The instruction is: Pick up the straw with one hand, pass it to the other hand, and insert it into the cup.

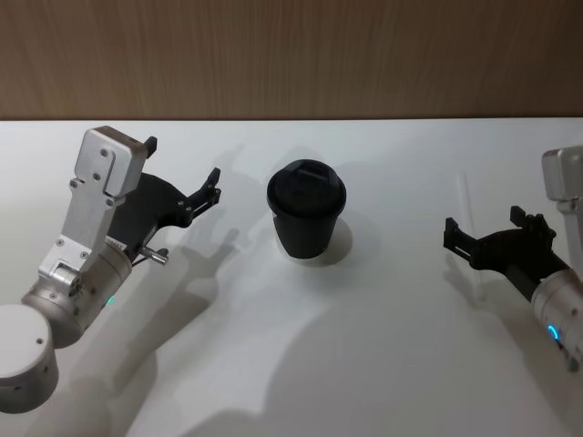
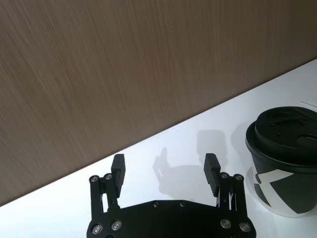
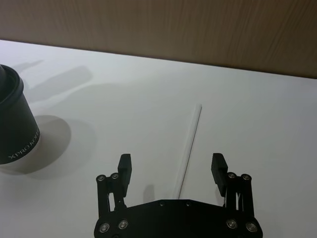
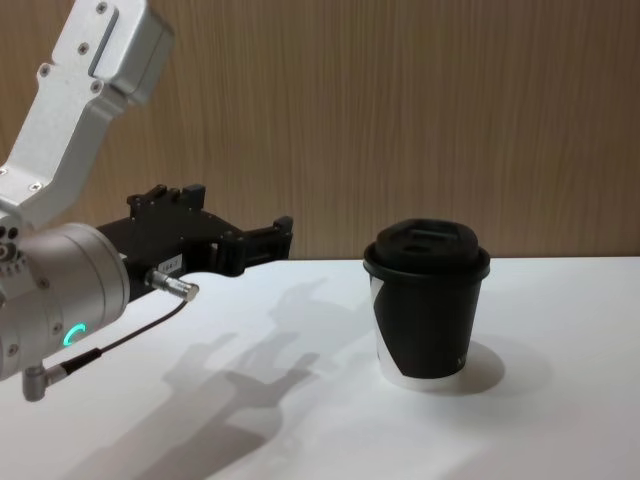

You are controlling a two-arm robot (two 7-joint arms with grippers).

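Stock: one straw (image 3: 189,144), flat on the bench (image 1: 364,364) at right, well apart from one lidded cup (image 1: 306,209) at centre. Two grippers: right gripper (image 3: 171,159) spread over the straw, left gripper (image 2: 164,163) spread, idle at left. Risk: the thin tube may roll or skid from closing jaws, and the lid's small opening invites a missed insertion.

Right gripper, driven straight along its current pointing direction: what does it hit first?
Likely the thin white plastic straw, lying on the white table between the open fingers of the right gripper. The fingertips may touch the tabletop beside it first; height unclear.
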